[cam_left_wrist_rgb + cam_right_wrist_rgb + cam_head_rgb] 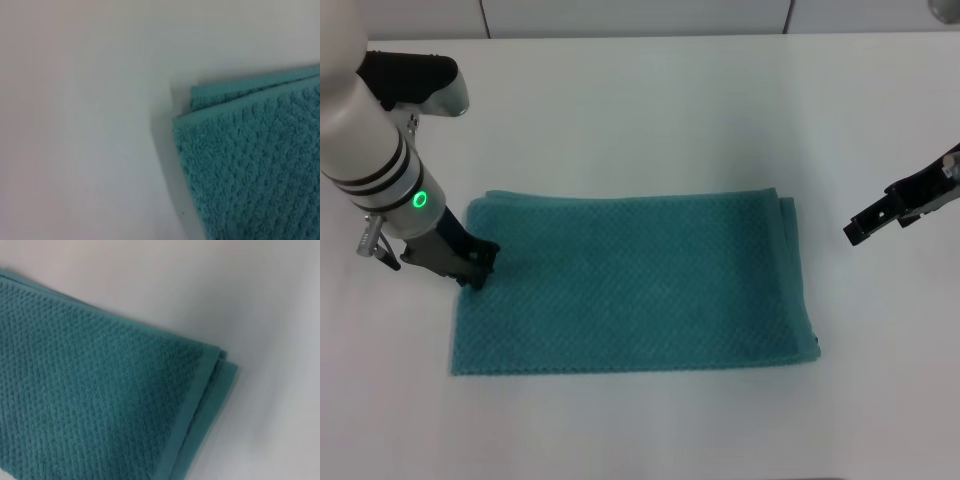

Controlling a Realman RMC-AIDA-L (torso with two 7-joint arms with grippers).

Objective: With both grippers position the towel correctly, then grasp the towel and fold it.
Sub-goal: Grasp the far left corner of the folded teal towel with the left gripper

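The teal waffle-weave towel (635, 285) lies flat in the middle of the white table, folded into a layered rectangle with its long side running left to right. My left gripper (475, 268) is down at the towel's left edge, near the far-left corner, touching the cloth. Its wrist view shows a two-layered corner of the towel (255, 165). My right gripper (865, 225) hovers over bare table just beyond the towel's right edge, apart from it. In the right wrist view another layered towel corner (90, 390) shows, with its hems stacked.
The white table (650, 110) surrounds the towel on all sides. A wall or panel line runs along its far edge. No other objects are in view.
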